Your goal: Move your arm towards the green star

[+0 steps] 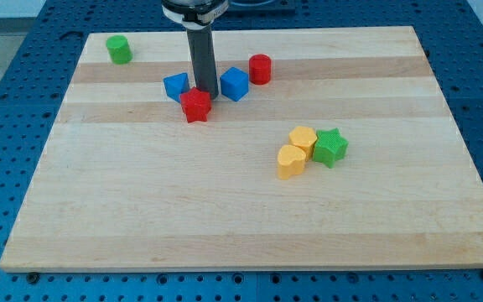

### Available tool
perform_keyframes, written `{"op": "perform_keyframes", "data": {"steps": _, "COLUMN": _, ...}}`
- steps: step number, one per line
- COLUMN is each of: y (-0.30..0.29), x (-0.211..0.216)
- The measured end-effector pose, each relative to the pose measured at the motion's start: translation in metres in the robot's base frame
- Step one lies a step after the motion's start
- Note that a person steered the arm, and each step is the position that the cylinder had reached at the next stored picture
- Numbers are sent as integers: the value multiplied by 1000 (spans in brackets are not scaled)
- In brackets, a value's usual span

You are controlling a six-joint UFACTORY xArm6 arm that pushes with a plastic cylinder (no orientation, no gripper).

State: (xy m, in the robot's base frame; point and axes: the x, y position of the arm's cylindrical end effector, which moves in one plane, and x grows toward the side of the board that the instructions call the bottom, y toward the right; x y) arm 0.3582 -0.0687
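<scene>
Green star (330, 147) is your landmark: it sits on the wooden board (225, 218), touching a yellow hexagonal block (303, 138) on its left, with a yellow heart-shaped block (291, 162) just below-left of that. You will find my tip (205, 94) well apart from the star, up and to its left, right behind a red star (196, 105), between two blue blocks (176, 86) (234, 84). Nothing is clamped; the rod only pushes.
</scene>
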Motion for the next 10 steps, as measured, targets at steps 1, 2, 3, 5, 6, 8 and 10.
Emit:
{"op": "perform_keyframes", "data": {"steps": 1, "y": 40, "x": 28}}
{"op": "perform_keyframes", "data": {"steps": 2, "y": 106, "x": 34}}
{"op": "perform_keyframes", "data": {"steps": 3, "y": 197, "x": 34}}
{"op": "perform_keyframes", "data": {"steps": 5, "y": 313, "x": 132}}
{"op": "perform_keyframes", "data": {"steps": 6, "y": 270, "x": 162}}
{"op": "perform_keyframes", "data": {"steps": 8, "y": 217, "x": 127}}
{"op": "perform_keyframes", "data": {"steps": 10, "y": 267, "x": 82}}
